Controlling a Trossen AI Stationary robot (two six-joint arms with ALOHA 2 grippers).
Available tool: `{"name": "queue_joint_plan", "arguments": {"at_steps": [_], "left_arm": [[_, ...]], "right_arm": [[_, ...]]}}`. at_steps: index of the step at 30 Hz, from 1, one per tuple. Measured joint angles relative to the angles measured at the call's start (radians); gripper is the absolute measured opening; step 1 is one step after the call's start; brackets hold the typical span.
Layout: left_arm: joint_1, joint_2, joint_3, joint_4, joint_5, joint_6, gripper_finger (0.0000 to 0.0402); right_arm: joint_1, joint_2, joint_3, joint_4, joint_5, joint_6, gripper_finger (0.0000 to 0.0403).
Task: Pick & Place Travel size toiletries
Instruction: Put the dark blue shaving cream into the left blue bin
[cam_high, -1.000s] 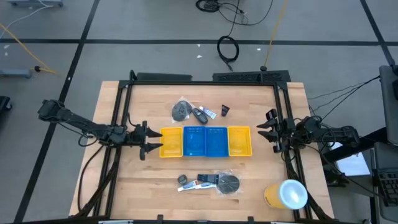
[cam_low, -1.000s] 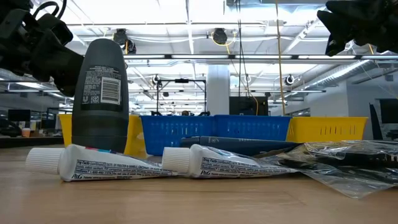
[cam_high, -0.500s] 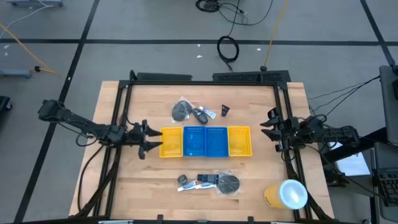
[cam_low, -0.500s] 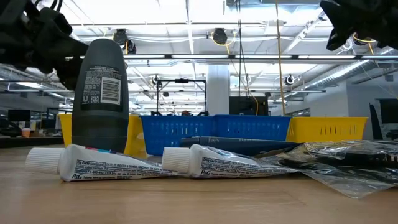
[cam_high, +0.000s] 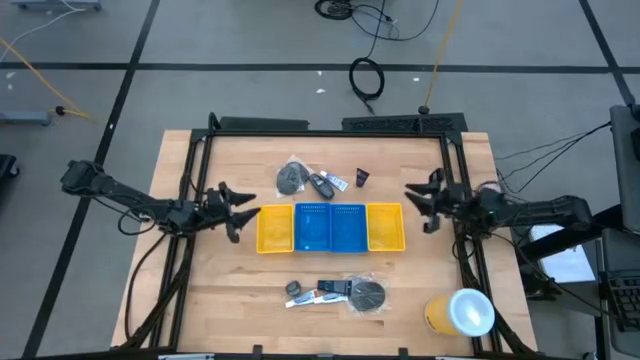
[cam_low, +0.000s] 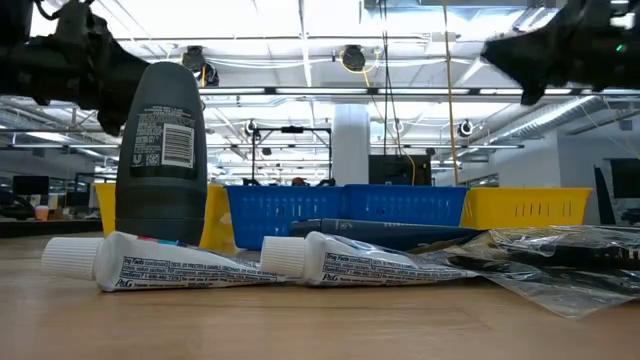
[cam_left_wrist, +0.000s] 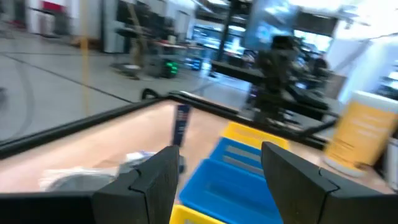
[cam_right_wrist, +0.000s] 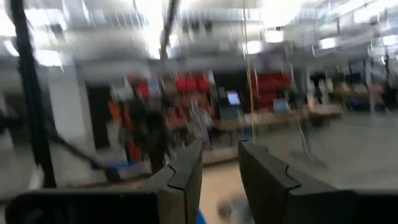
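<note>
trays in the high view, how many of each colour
yellow trays: 2
blue trays: 2
total: 4

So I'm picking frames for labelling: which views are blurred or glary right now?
Right wrist view: heavily smeared, the room behind unreadable. Left wrist view: softer blur, though the blue tray still reads. Low view: the white tubes are sharp, with bright ceiling lights behind. High view: sharp and evenly lit.
</note>
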Motion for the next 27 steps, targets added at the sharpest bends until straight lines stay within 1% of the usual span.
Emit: {"name": "queue_joint_plan", "arguments": {"at_steps": [2, 4, 6, 8, 10, 13, 15, 21, 27], "left_arm": [[0.009, 0.0, 0.0, 0.001, -0.039, 0.023, 0.0228], [0.026, 0.0, 0.0, -0.001, -0.042, 0.043, 0.0228], [0.044, 0.0, 0.0, 0.0, -0.03, 0.047, 0.0228], [0.06, 0.0, 0.0, -0.001, -0.008, 0.046, 0.0228], [0.077, 0.0, 0.0, -0.001, 0.02, 0.048, 0.0228], [0.098, 0.0, 0.0, -0.001, 0.062, 0.045, 0.0228], [0.109, 0.0, 0.0, 0.0, 0.083, 0.034, 0.0228], [0.136, 0.0, 0.0, 0.0, 0.091, 0.013, 0.0228], [0.139, 0.0, 0.0, 0.0, 0.128, -0.013, 0.0228]], "right_arm": [[-0.008, 0.108, 0.04, 0.002, 0.004, 0.0, 0.0096], [-0.025, 0.218, 0.072, 0.018, 0.033, -0.001, 0.0096], [-0.049, 0.338, 0.095, 0.024, 0.079, -0.001, 0.0096], [-0.079, 0.448, 0.115, 0.048, 0.1, 0.001, 0.0096], [-0.115, 0.548, 0.147, 0.115, 0.102, -0.001, 0.0097], [-0.159, 0.674, 0.185, 0.136, 0.087, 0.001, 0.0107], [-0.178, 0.737, 0.221, 0.135, 0.048, 0.01, 0.012], [-0.208, 0.898, 0.305, 0.112, 0.049, 0.018, 0.0169], [-0.23, 0.98, 0.343, 0.113, 0.05, 0.017, 0.0204]]}}
